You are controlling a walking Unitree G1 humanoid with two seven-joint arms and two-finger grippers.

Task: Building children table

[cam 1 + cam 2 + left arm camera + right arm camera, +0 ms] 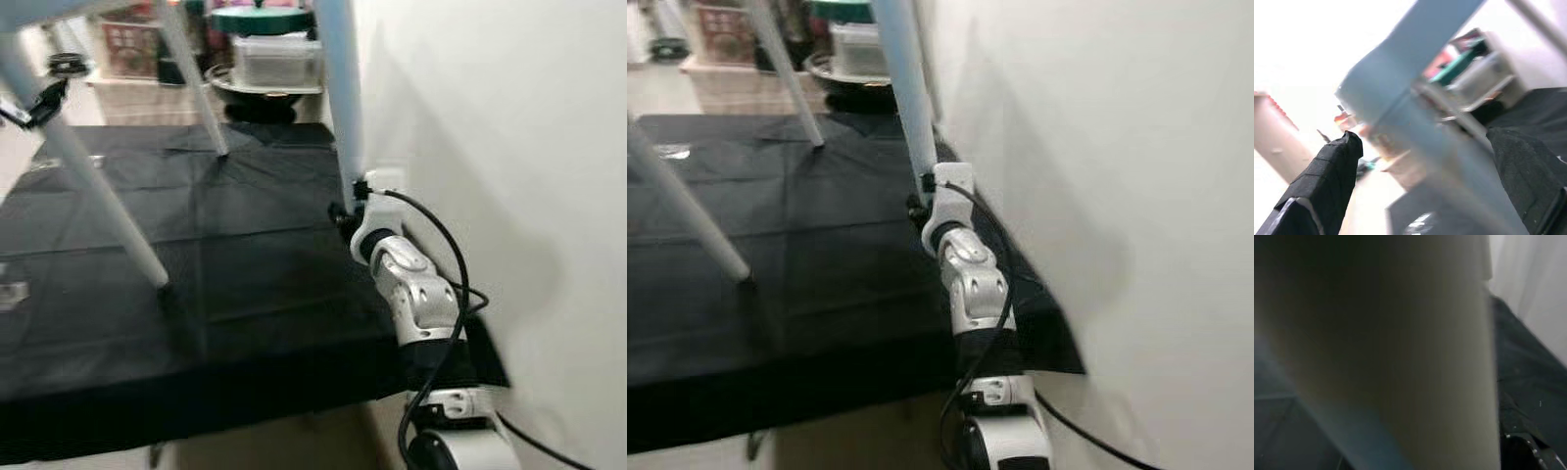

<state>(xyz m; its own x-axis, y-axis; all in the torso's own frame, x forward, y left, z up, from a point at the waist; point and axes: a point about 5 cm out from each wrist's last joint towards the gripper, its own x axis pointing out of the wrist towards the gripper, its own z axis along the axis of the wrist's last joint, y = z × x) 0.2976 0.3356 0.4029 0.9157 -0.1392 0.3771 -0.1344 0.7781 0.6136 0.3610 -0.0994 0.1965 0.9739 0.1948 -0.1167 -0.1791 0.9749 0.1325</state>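
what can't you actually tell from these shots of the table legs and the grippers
- Right gripper: in the eye views its fingers sit behind the near table leg, so their state cannot be told; the right wrist view is dark, with that leg pressed close.
- Table top: cut off by the upper edge of both eye views.
- Left gripper: its fingers straddle a blurred pale leg; contact is unclear.
- Shelf items: too blurred to identify.

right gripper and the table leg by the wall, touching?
Touching. In the left eye view the right gripper sits at the white table leg with no gap; the right wrist view shows that leg pressed close.
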